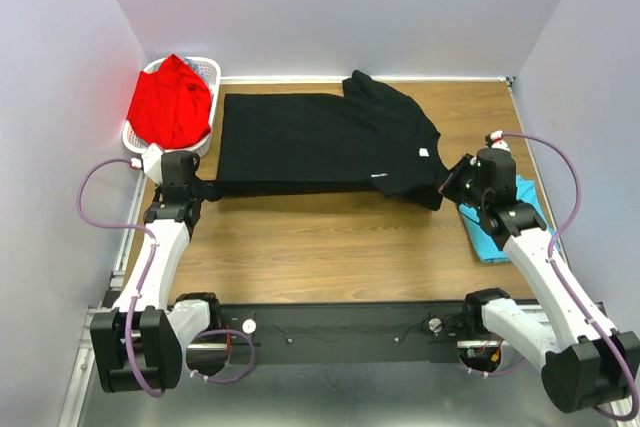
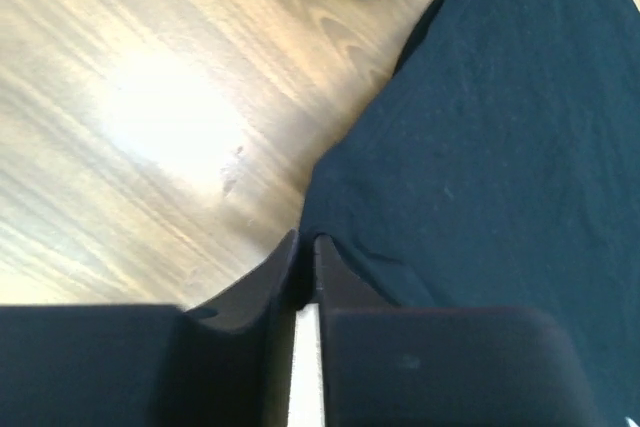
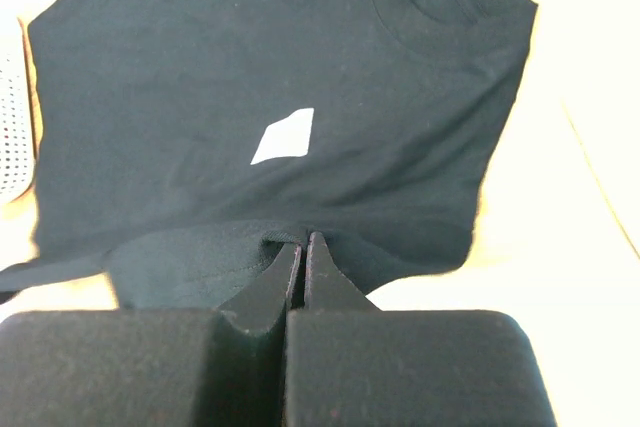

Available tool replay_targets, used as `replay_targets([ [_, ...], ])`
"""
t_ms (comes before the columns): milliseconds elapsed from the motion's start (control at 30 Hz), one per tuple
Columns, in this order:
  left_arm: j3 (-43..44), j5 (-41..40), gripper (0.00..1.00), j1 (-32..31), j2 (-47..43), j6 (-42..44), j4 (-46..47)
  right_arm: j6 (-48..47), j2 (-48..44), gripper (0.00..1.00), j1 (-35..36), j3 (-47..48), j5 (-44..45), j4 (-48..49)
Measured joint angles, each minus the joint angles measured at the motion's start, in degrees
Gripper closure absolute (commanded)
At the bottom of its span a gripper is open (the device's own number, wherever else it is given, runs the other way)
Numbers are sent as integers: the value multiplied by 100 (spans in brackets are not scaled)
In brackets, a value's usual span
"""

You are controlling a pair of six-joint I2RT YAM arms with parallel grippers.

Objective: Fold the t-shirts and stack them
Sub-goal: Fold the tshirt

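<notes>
Progress: early, nothing stacked | black shirt (image 1: 320, 142) mid-table, not yet folded | red shirt (image 1: 170, 102) in basket (image 1: 207, 69) | turquoise shirt (image 1: 495, 239) at right edge | right gripper (image 3: 303, 239) pinched shut on black shirt | left gripper (image 2: 306, 242) at its edge, jaws unclear

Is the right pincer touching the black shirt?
Touching. The right wrist view shows the right pincer shut on a bunched fold of the black shirt.
</notes>
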Motion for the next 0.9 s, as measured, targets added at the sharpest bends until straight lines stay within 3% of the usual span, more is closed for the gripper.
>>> replay_targets([
  [67, -76, -26, 48, 2, -48, 85, -2, 2, -184, 100, -2, -50, 2, -111],
  [133, -111, -20, 47, 4, -33, 138, -2, 4, -367, 100, -4, -90, 4, -243],
  [300, -140, 28, 48, 4, 26, 144, 31, 33, -758, 100, -9, -168, 7, -505],
  [467, -352, 262, 57, 4, 304, 59, 195, 55, -868, 99, -11, -168, -17, -616],
  [900, -1082, 798, 58, -210, 608, -431, 402, 61, -817, 99, -11, -160, -144, -619],
])
